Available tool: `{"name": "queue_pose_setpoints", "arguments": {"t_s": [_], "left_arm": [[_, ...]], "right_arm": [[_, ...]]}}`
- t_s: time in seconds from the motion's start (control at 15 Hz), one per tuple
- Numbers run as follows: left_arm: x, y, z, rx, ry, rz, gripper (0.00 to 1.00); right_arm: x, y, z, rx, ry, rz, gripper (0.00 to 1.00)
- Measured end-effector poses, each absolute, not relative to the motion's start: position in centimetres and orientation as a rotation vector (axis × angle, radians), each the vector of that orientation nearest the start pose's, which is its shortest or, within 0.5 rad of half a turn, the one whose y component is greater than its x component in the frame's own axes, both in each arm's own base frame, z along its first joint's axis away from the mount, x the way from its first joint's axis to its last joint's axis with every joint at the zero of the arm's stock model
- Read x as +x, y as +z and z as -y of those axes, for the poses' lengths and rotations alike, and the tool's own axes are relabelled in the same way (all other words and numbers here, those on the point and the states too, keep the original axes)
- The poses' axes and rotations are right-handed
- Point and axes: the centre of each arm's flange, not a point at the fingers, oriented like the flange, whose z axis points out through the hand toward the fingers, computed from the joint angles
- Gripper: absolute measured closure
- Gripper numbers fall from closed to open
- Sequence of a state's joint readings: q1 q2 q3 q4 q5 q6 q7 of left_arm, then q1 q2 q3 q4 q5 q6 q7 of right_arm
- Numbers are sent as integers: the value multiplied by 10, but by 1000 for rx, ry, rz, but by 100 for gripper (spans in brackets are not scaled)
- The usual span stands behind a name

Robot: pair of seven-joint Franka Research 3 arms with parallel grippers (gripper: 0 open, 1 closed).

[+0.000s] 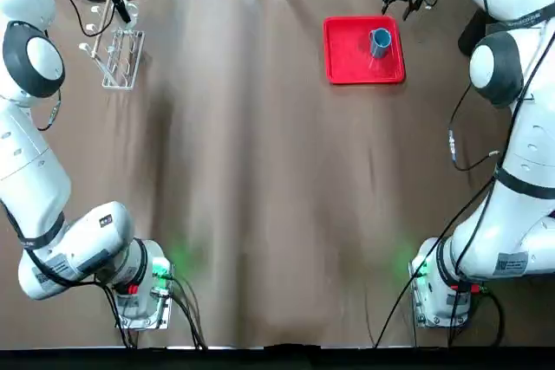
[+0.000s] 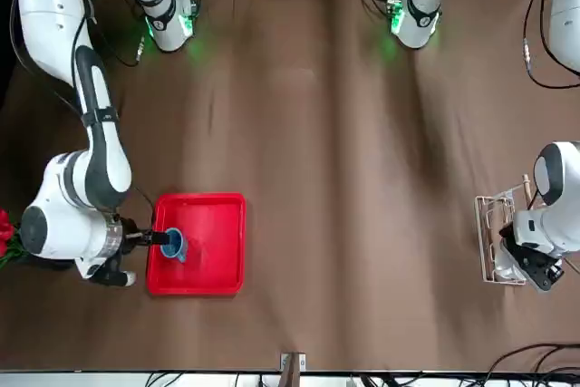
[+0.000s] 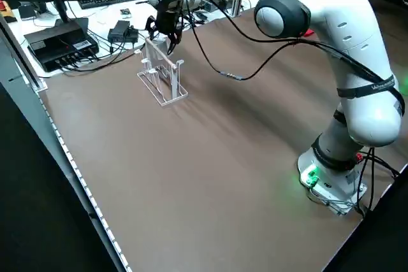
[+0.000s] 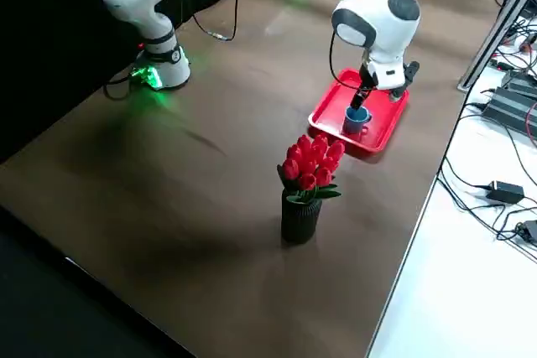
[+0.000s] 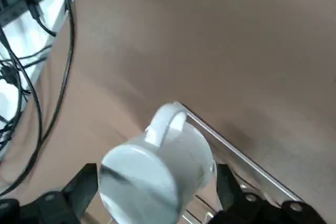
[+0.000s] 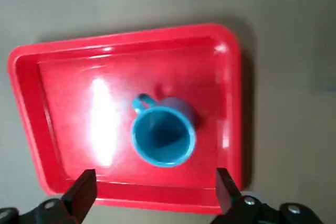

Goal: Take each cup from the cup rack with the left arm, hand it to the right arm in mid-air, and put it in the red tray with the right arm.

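— Where do the cups stand at this moment?

— The light blue cup (image 6: 163, 136) sits upright in the red tray (image 1: 345, 65) at the far right of the table (image 1: 260, 197), toward the tray's right side. The white cup (image 5: 157, 169) is at the cup rack (image 1: 120, 58), far left, lying tilted between the left gripper's fingers.

— And the grippers?

— The left gripper (image 5: 157, 203) is down at the rack, its fingers spread to either side of the white cup; whether the pads press on the cup cannot be told. The right gripper (image 6: 152, 203) hovers above the tray's far right edge, fingers wide apart and holding nothing, the blue cup below it.

— Anything else on the table?

— A black vase of red flowers (image 4: 306, 182) stands beside the tray, off to the robot's right. Cables and black boxes (image 3: 60, 39) lie along the white strip past the table's far edge.
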State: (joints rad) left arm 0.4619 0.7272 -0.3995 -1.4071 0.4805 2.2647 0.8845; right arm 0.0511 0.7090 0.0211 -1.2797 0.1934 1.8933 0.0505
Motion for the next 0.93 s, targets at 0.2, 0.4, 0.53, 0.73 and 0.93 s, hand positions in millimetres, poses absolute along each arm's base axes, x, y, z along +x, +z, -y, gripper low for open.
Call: {"name": "queue_pose_setpoints", "arguments": {"t_s": [0.2,0.4,0.53,0.73,0.93], "left_arm": [[737,316,-117,-2573,-178,-1370,0],[740,312,-112,-2565,-209,-1375,0],[741,305,-108,-2568,-221,-1378,0],[743,299,-107,-2570,-230,-1379,0],[741,295,-117,-2572,-213,-1363,0]], "right_arm": [[729,376,-51,-3085,44,1,0],[715,416,-44,-3142,78,31,0],[711,436,-35,-3147,59,28,0],[702,478,-4,-3148,-10,10,0],[667,551,52,-3152,-25,29,0]]}}
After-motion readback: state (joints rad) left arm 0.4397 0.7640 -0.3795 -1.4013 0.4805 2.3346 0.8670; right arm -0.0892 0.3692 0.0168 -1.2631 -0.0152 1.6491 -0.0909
